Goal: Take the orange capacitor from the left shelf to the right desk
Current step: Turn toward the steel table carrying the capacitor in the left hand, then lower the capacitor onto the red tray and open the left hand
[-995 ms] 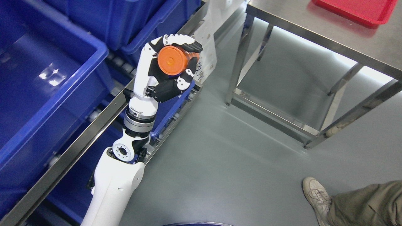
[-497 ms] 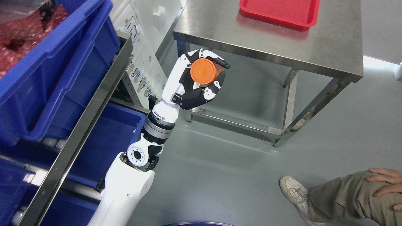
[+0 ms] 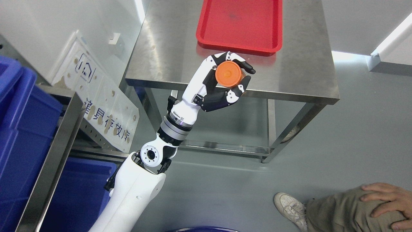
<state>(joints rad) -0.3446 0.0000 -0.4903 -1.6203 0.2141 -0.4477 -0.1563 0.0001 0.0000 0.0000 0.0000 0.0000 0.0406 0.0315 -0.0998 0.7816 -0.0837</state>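
I see my left hand with its fingers curled tight around the orange capacitor, and its round flat end faces up at me. The hand holds it in the air over the near edge of the shiny metal worktop, just in front of the red tray that sits on the worktop. The blue bins on the shelf are far off at my left, and a person's shoe and hand show at the bottom right on the grey floor.
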